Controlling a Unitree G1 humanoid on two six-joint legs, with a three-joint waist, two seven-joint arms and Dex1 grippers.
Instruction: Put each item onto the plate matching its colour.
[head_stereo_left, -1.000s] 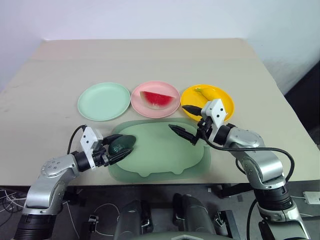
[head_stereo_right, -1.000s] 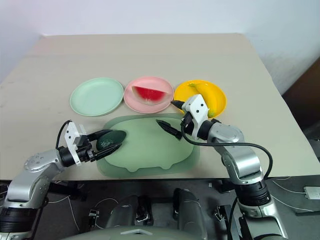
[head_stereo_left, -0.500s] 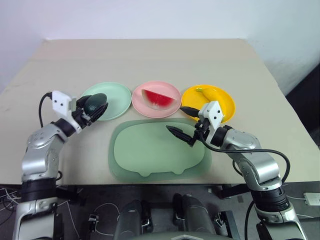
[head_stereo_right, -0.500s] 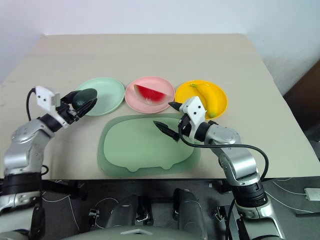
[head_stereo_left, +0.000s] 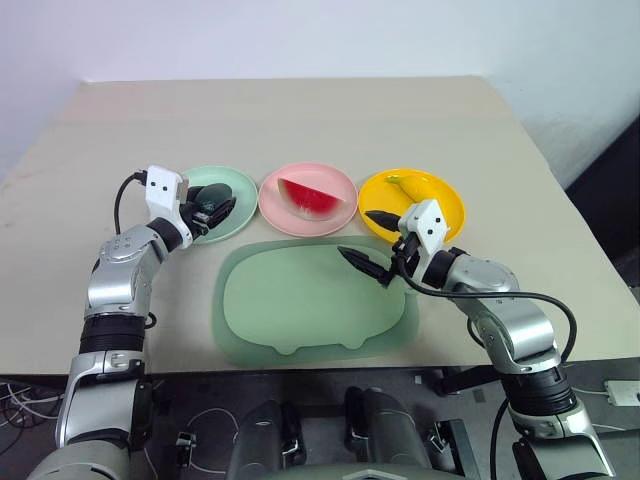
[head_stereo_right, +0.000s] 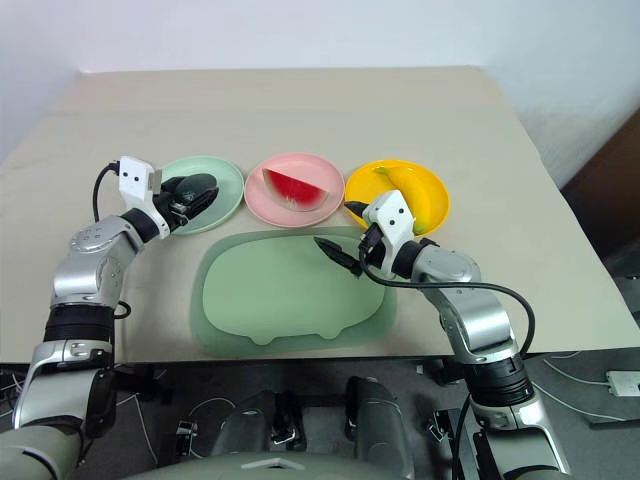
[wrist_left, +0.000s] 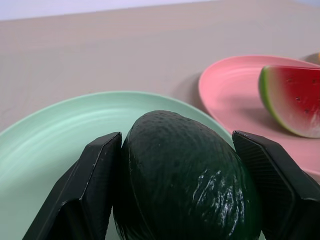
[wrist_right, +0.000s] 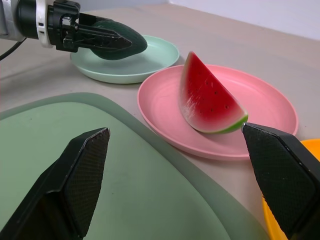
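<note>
The left gripper (head_stereo_left: 213, 207) is hovering over the mint green plate (head_stereo_left: 238, 182), the avocado (wrist_left: 185, 172) lying between its jaws, long axis running along them; whether they are gripping or releasing cannot be told. The right gripper (head_stereo_left: 368, 242) is waiting with jaws spread wide and empty. The watermelon wedge (head_stereo_left: 308, 196) and banana (head_stereo_left: 405, 185) are lying beyond those jaws on the pink plate (head_stereo_left: 335, 213) and yellow plate (head_stereo_left: 445, 200).
</note>
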